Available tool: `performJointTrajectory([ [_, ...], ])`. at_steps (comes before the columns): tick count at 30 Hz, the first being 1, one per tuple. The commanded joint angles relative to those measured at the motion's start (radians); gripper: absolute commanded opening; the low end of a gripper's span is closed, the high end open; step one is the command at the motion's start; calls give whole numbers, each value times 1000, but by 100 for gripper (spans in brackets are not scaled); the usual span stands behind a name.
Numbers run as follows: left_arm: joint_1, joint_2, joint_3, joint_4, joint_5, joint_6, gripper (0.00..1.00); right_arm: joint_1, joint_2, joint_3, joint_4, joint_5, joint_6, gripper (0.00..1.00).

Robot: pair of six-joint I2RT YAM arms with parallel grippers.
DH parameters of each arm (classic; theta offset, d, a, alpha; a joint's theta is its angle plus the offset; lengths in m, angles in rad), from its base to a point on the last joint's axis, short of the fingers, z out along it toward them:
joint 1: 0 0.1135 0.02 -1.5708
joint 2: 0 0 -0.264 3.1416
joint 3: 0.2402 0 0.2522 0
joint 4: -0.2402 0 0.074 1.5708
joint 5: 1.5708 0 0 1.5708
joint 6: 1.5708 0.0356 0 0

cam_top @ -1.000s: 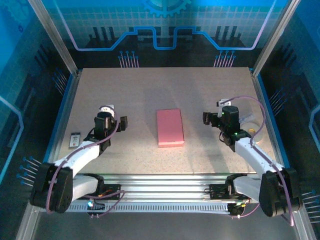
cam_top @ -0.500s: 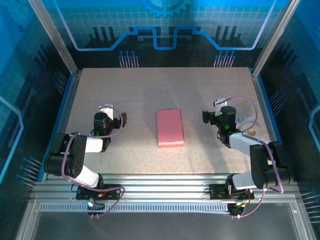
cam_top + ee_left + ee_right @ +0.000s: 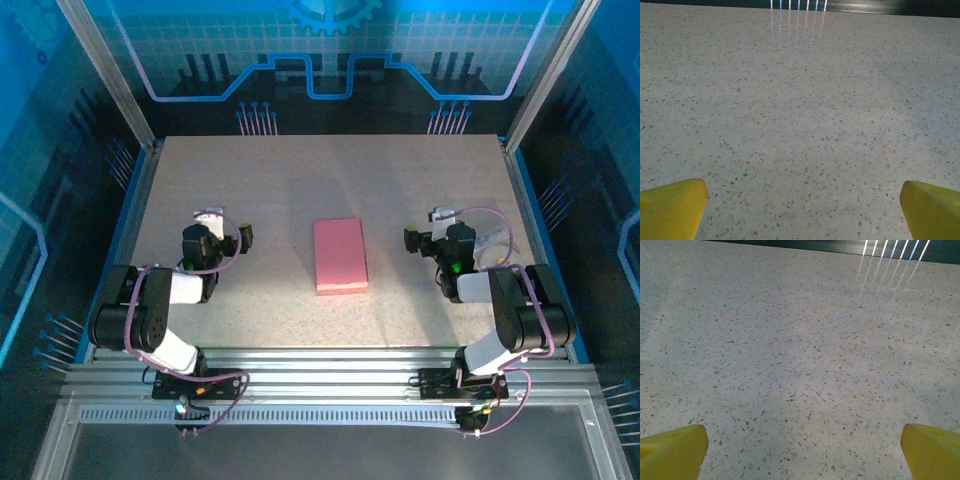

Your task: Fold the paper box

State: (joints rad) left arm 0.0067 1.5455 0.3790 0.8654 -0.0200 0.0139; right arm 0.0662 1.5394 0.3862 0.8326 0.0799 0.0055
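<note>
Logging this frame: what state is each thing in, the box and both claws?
paper box: folded into a compact flat rectangle, lying flat on the table between the arms, touched by neither claw.
left claw: open, empty, above bare tabletop.
right claw: open, empty, above bare tabletop.

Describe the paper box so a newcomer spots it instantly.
Look at the speckled beige table inside the blue-lit enclosure. At its middle, between the left pincer and the right pincer, lies the paper box. It is a flat pink rectangle, long side pointing away from the arm bases, and the only pink slab there.
</note>
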Motion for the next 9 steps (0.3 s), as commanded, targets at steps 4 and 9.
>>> performJointTrajectory([
  [4, 9, -1, 10, 34, 29, -12, 100, -11, 0, 20, 38, -43, -15, 100],
  [9, 9, -1, 9, 34, 29, -12, 99, -10, -1, 17, 42, -40, -16, 100],
])
